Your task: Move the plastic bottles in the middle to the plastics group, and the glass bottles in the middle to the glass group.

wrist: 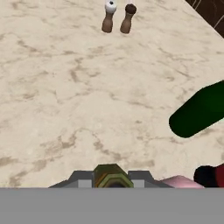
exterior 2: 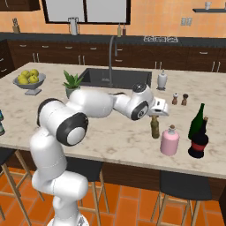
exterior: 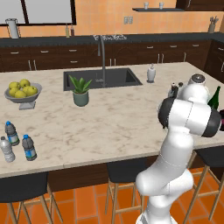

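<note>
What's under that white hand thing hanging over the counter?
An amber-brown bottle hangs in the air under the end effector, which is shut on its neck. The bottle's top is hidden by it. A pink bottle stands beside.

Three small water bottles (exterior: pixel 17 143), four glass bottles (exterior 2: pixel 181 132), two shakers (exterior 2: pixel 179 99), one potted plant (exterior: pixel 81 91).

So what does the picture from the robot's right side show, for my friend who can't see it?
The white robot arm's gripper is shut on the top of a slim amber bottle held above the marble counter. Just right of it stand a squat pink bottle, a tall dark green wine bottle and a dark vessel.
</note>
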Motion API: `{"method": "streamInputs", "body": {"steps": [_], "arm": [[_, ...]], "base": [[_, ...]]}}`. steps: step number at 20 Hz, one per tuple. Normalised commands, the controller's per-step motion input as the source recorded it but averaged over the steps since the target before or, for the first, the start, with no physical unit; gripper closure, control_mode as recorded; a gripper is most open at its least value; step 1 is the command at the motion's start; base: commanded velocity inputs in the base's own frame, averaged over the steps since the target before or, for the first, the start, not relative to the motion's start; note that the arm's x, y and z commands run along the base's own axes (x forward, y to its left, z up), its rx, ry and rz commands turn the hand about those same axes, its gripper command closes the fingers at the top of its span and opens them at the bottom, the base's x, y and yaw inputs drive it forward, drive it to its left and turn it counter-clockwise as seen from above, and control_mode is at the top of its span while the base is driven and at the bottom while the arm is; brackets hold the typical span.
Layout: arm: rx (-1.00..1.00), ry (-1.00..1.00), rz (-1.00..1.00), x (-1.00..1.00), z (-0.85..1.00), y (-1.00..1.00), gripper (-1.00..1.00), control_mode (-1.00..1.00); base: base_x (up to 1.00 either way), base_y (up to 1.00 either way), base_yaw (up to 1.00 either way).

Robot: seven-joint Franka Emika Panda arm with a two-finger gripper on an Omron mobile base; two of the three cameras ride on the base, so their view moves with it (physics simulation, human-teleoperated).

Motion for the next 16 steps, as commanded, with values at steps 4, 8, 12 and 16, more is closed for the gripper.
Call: {"method": "streamInputs", "body": {"steps": [4,8,12,16], "arm": [[0.05,0.00,0.07,0.35,-0.11,-0.37,1.00,-1.00],[0.10,0.00,0.08,0.29,-0.25,-0.29,1.00,-1.00],[0.09,0.00,0.08,0.18,-0.26,-0.37,1.00,-1.00],[0.04,0.00,0.06,0.22,-0.34,-0.03,1.00,-1.00]], "base": [[0.00,0.00,0.00],[0.00,0.00,0.00],[0.00,0.00,0.00],[0.00,0.00,0.00]]}}
